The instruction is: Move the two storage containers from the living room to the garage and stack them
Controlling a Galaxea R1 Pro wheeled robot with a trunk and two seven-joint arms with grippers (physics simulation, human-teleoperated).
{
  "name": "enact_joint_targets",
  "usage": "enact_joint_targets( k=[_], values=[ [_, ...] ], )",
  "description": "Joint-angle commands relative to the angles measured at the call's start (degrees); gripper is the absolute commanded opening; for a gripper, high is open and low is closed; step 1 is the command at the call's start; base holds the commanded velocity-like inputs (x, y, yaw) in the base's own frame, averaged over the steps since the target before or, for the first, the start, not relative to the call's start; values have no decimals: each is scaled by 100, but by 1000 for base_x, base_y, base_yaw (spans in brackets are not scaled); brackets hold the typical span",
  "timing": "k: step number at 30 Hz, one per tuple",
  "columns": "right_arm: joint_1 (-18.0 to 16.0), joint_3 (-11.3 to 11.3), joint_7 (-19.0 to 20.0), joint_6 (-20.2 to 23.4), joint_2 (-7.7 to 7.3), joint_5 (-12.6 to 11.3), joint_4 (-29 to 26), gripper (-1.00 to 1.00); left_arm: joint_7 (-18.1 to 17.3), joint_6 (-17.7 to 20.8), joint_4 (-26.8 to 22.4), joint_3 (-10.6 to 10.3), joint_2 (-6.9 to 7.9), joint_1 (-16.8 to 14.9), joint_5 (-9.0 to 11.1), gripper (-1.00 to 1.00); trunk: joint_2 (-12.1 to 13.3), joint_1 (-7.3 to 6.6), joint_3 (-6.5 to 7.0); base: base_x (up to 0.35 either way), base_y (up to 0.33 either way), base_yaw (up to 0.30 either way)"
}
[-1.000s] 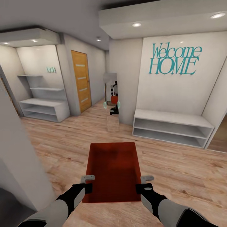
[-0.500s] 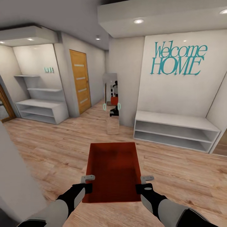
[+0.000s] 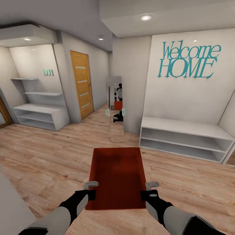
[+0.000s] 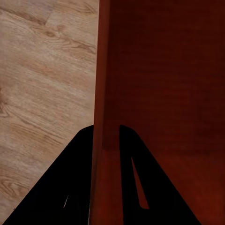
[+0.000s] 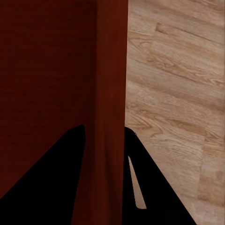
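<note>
Transit stage, judged early in the task. One storage container [image 3: 118, 178] is carried in front of the trunk above the light wood plank floor [image 3: 49, 156] of a hallway; neither the garage nor a second bin is in sight, so both placing and stacking remain. The left gripper [image 3: 91, 190] has its fingers [image 4: 82, 178] closed over the container's left wall, one finger inside and one outside; the right gripper [image 3: 149, 190] clamps the right wall likewise. The container holds nothing. A wooden door [image 3: 80, 84] stands ahead, left.
</note>
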Motion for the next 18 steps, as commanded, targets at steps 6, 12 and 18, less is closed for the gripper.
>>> enact_joint_targets(
  k=[6,12,18],
  values=[
    [-2,2,-40,1,-20,-94,25,-100,62,39,-30,3,20,-6,-6,-100,-13,7,-13,322,0,0],
    [-4,2,-40,1,-20,-93,25,-100,61,38,-30,3,19,-5,-6,-100,-13,7,-13,322,0,0],
    [-4,2,-38,1,-20,-94,25,-100,65,39,-30,3,18,-5,-6,-100,-13,7,-13,322,0,0]
  ],
)
